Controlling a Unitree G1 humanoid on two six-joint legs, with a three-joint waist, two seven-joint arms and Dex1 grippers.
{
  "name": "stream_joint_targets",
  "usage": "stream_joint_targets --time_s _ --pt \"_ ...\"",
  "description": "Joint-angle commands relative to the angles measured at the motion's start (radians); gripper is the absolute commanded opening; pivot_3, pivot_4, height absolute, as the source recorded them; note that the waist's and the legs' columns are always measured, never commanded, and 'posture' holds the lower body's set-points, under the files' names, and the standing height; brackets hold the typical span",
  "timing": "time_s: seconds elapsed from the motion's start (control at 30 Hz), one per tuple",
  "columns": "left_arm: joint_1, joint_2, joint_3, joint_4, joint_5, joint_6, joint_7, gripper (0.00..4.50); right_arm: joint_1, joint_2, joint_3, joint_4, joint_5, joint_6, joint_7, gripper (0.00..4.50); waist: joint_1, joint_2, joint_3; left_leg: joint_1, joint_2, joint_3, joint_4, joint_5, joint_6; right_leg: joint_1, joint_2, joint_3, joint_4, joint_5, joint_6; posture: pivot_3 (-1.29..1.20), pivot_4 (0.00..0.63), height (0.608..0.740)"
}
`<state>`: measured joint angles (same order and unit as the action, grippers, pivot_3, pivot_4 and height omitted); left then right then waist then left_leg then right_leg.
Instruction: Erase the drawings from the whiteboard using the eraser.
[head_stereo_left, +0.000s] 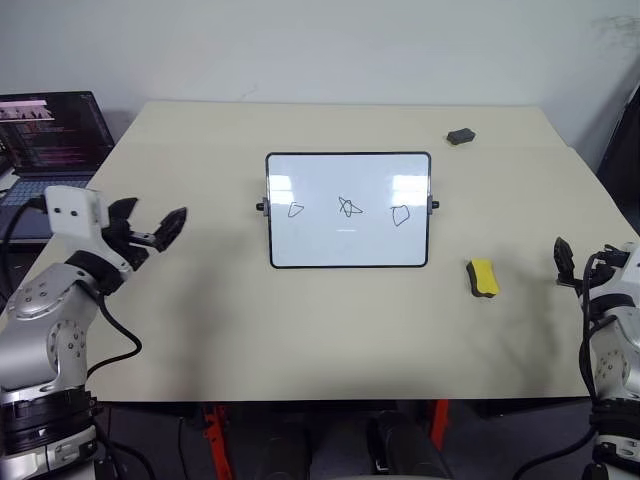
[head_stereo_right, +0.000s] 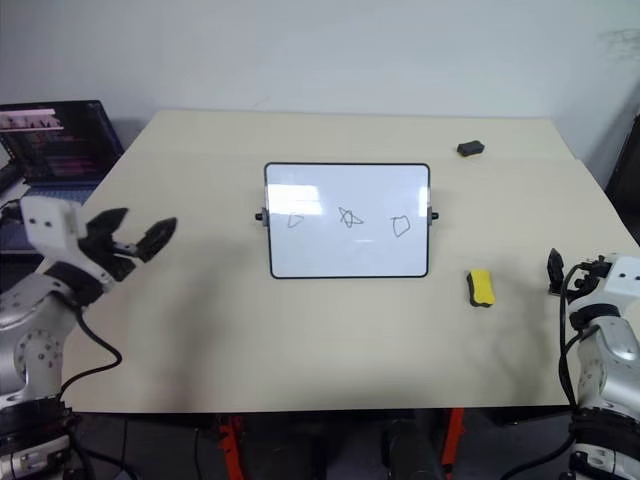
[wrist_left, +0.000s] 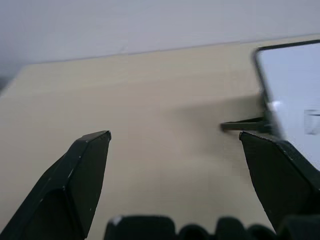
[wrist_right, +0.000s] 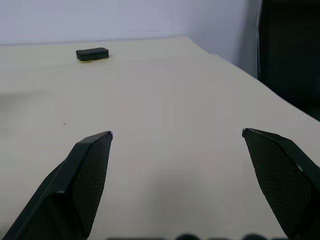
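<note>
Centrally on a beige table (head_stereo_left: 200, 330) stands the whiteboard (head_stereo_left: 348, 240), tilted back on its small side knobs. Three black drawings (head_stereo_left: 348, 208) run in a row across its middle: a loop, a star-like scribble, then another loop. The yellow eraser (head_stereo_left: 483, 278) lies flat on the table just off the board's lower right corner, apart from it. A small dark grey object (head_stereo_left: 460, 136) sits near the far right edge of the table. The left gripper (head_stereo_left: 150, 228) hovers above the table to the left of the board, fingers spread wide, holding nothing. The right gripper (wrist_right: 177, 135) hovers at the table's right edge, beyond the eraser, also spread wide and empty. A laptop (head_stereo_left: 50, 135) with a lit screen sits beyond the table's left side.
</note>
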<state>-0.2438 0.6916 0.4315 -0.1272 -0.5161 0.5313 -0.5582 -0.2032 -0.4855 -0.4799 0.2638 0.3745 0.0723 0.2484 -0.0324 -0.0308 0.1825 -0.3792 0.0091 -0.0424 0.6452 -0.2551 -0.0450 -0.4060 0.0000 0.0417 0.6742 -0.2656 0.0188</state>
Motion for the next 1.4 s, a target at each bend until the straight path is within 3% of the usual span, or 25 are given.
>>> stream_joint_targets --time_s 0.03,0.23,0.43,0.6,0.9,1.4 --pt "-0.023 0.042 -0.043 -0.089 -0.052 0.037 -0.079 4.50 0.002 -0.007 -0.033 -0.065 0.029 0.029 -0.010 4.49 0.000 0.000 0.000 0.000 0.000 0.000 0.000 0.000 0.000 0.000 0.000 0.000 0.000 0.000 0.000 0.00 0.150 0.740" --pt "-0.097 0.104 -0.169 -0.124 -0.105 0.095 -0.259 4.50 0.074 -0.051 -0.002 -0.306 0.144 0.275 0.067 4.49 0.000 0.000 0.000 0.000 0.000 0.000 0.000 0.000 0.000 0.000 0.001 0.000 0.000 0.000 0.000 0.00 0.150 0.740" --pt "-0.206 0.152 -0.367 -0.117 -0.086 0.087 -0.489 4.50 0.169 -0.034 0.030 -0.650 0.272 0.588 -0.037 4.49 0.000 0.000 0.000 0.000 0.001 -0.001 0.000 0.000 0.000 0.000 0.003 0.000 0.000 -0.001 0.000 0.00 0.150 0.740" --pt "-0.248 0.148 -0.479 -0.100 -0.030 0.031 -0.591 4.50 0.155 0.032 0.069 -0.748 0.287 0.692 -0.148 4.49 -0.003 0.001 0.000 0.000 0.001 0.000 0.000 0.000 0.000 -0.001 0.007 0.001 0.000 -0.001 0.000 0.00 0.150 0.740" --pt "-0.322 0.081 -0.570 -0.015 0.052 -0.040 -0.652 4.50 0.077 0.120 0.177 -0.724 0.134 0.714 -0.307 4.49 -0.001 0.001 0.000 -0.003 0.001 0.001 0.000 0.000 0.000 -0.004 0.007 0.001 0.000 -0.001 0.000 0.00 0.150 0.740" --pt "-0.328 0.030 -0.588 -0.051 0.067 -0.039 -0.658 4.50 0.015 0.137 0.229 -0.657 0.081 0.802 -0.278 4.49 -0.001 0.001 0.000 -0.004 0.002 0.000 0.000 0.000 0.001 -0.004 0.008 0.001 0.000 -0.002 -0.001 0.00 0.150 0.740"
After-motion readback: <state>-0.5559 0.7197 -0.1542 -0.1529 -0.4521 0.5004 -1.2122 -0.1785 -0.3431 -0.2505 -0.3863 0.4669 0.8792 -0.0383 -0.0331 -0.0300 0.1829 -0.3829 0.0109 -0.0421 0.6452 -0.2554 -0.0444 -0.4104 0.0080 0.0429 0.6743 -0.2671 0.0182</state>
